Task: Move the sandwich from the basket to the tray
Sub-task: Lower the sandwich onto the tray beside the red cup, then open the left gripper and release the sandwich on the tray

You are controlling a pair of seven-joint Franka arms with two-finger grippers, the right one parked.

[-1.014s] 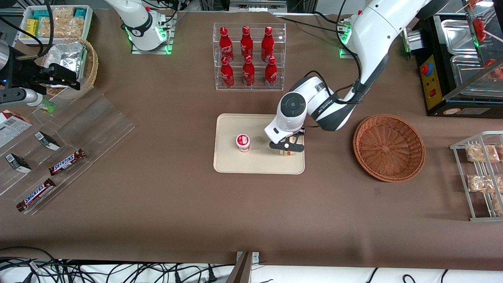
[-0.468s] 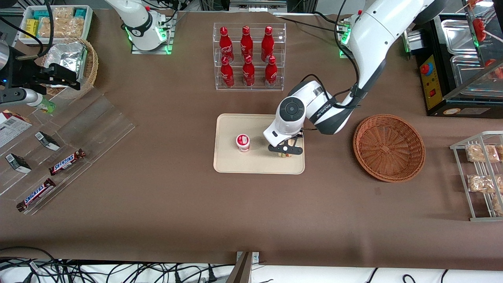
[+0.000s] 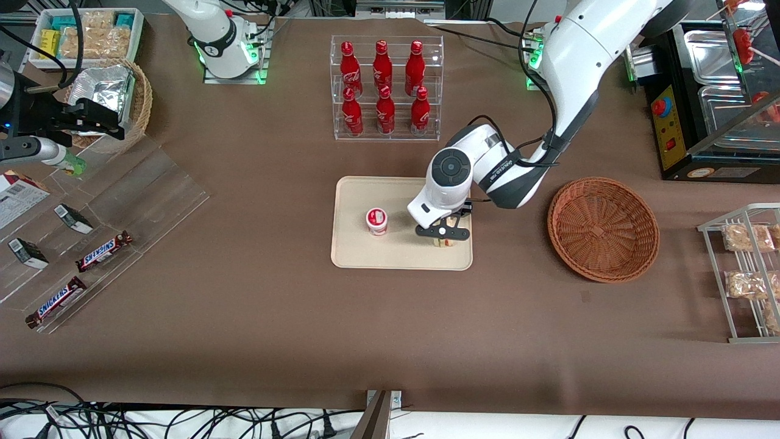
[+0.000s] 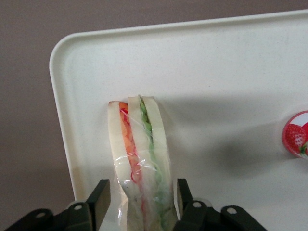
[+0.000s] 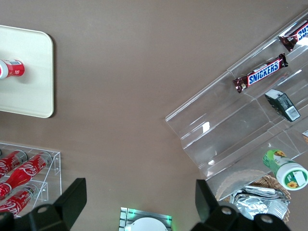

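Observation:
The sandwich [image 3: 445,242] [image 4: 139,154], a clear-wrapped wedge with red and green filling, stands on its edge on the beige tray [image 3: 365,256] [image 4: 216,72], near the tray's end toward the basket. My left gripper [image 3: 443,234] [image 4: 140,191] hangs low over it. It is open: one black finger [image 4: 100,193] stands on each side of the sandwich with a small gap to the wrap. The reddish-brown woven basket [image 3: 603,228] sits beside the tray, toward the working arm's end, with nothing in it.
A red-lidded cup [image 3: 376,221] [image 4: 297,140] stands on the tray beside the sandwich. A clear rack of red bottles [image 3: 384,88] stands farther from the front camera than the tray. A wire rack of snack packs [image 3: 746,268] and a black appliance [image 3: 701,110] lie toward the working arm's end.
The wrist has shifted slightly toward the cup and stayed at about the same height over the tray. The sandwich stays on the tray under the gripper.

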